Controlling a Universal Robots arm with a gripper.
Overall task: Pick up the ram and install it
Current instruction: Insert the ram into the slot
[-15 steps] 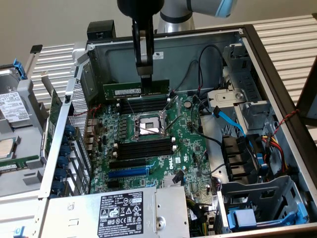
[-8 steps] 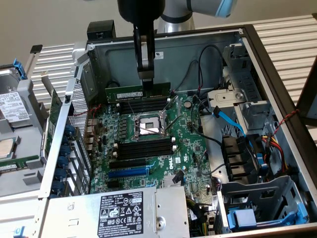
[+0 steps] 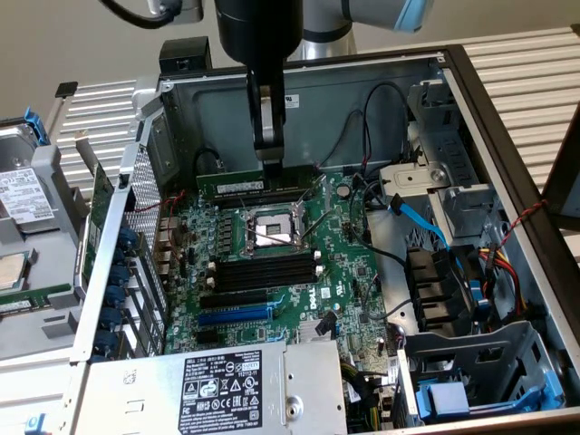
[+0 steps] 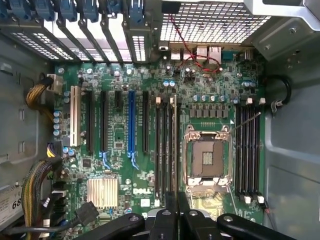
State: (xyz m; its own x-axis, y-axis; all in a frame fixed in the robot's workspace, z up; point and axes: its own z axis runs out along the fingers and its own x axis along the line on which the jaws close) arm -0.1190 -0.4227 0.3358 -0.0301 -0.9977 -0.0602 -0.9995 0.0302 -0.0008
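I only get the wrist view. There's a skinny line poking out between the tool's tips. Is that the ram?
Observer: Yes. The exterior view shows its flat side: the ram is a long green stick with a white label, pinched at its top edge by the tool.
Operator: Is anything outside the computer?
Observer: On the exterior view's left, a drive with a white label lies beside the case.
Operator: What is it all sitting on?
Observer: A slatted table.
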